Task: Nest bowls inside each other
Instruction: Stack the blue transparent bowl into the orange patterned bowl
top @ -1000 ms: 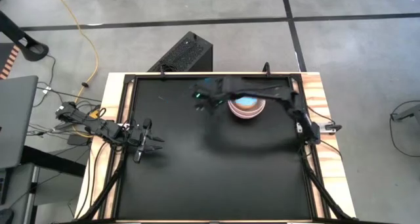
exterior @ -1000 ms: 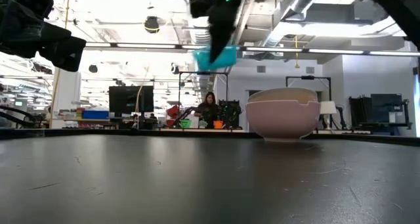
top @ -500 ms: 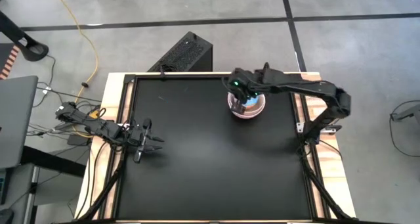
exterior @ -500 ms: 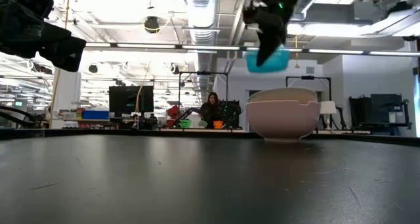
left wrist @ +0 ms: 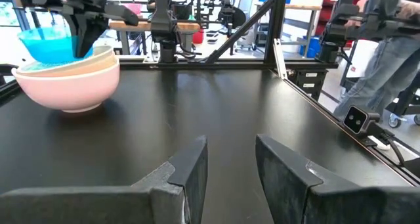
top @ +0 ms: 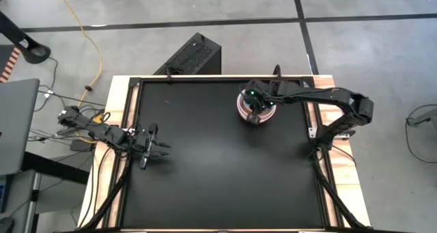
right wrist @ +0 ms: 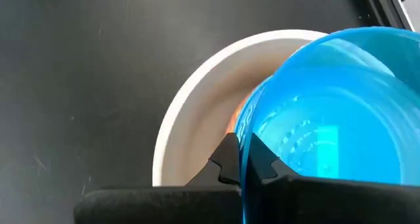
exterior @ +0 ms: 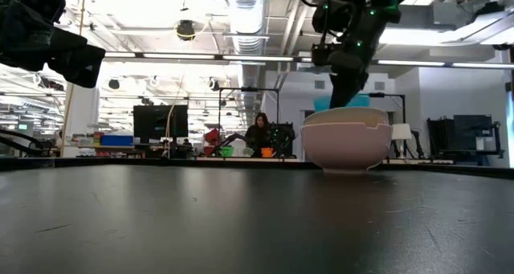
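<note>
A stack of nested bowls (top: 258, 115) stands at the table's far right: a pale pink one (exterior: 347, 145) outermost, a beige rim (left wrist: 98, 61) above it, a white one (right wrist: 190, 112) inside. My right gripper (top: 253, 100) hangs over the stack, shut on a small blue bowl (right wrist: 328, 125). In the low view the blue bowl (exterior: 351, 102) has its lower part sunk behind the stack's rim. My left gripper (left wrist: 230, 165) waits open at the table's left edge (top: 154, 146), with nothing between its fingers. My right gripper pinches the blue bowl's rim (right wrist: 245, 129), one finger (right wrist: 262, 163) inside the bowl and one (right wrist: 224, 162) outside. The fingers slant steeply down from above. The bowl hangs tilted, its lower part within the white bowl's mouth; whether it touches the stack I cannot tell.
The black tabletop (top: 218, 171) is framed by a wooden border (top: 119, 124). A black box (top: 191, 55) stands on the floor beyond the far edge. A metal frame (left wrist: 275, 40) and a person (exterior: 257, 133) show in the room behind.
My right gripper has carried the blue bowl toward the table's right edge and down, from the air left of the stack until it is over the stack. The bowl, earlier well above the rim, now dips into the stack's mouth. The gripper has stayed shut on it.
</note>
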### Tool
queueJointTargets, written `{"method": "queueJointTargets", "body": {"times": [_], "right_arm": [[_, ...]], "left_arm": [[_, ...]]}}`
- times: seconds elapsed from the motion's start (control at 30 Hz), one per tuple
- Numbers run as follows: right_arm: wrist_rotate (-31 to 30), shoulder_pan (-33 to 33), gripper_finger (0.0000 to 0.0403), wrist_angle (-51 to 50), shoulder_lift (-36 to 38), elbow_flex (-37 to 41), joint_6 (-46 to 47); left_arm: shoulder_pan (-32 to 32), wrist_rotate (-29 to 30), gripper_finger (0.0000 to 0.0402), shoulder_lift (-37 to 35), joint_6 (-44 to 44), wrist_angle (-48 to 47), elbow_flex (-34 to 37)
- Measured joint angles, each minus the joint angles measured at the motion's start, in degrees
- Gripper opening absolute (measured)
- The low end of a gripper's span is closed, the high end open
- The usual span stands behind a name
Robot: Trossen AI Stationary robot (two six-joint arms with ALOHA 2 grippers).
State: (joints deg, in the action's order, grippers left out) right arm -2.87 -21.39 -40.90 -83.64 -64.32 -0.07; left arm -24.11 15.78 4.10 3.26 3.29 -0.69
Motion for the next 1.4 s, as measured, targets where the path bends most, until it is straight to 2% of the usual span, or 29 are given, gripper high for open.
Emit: {"method": "queueJointTargets", "body": {"times": [0.47,0.6,0.9,1.4], "right_arm": [[0.26,-0.94,0.0004,2.96,-0.04,0.31,-0.37],[0.64,-0.92,0.0004,7.37,-0.06,3.32,-0.15],[-0.03,-1.35,0.0005,7.89,-0.07,4.34,0.88],[-0.27,-2.39,0.0094,6.88,-0.02,4.31,4.82]], "left_arm": [[0.0,0.01,0.0118,0.01,0.0,0.01,0.0],[0.01,0.01,0.0118,0.0,0.01,0.01,0.0],[0.0,0.01,0.0118,0.01,-0.01,0.01,0.0],[-0.01,0.0,0.0118,0.0,0.0,0.01,0.0]]}}
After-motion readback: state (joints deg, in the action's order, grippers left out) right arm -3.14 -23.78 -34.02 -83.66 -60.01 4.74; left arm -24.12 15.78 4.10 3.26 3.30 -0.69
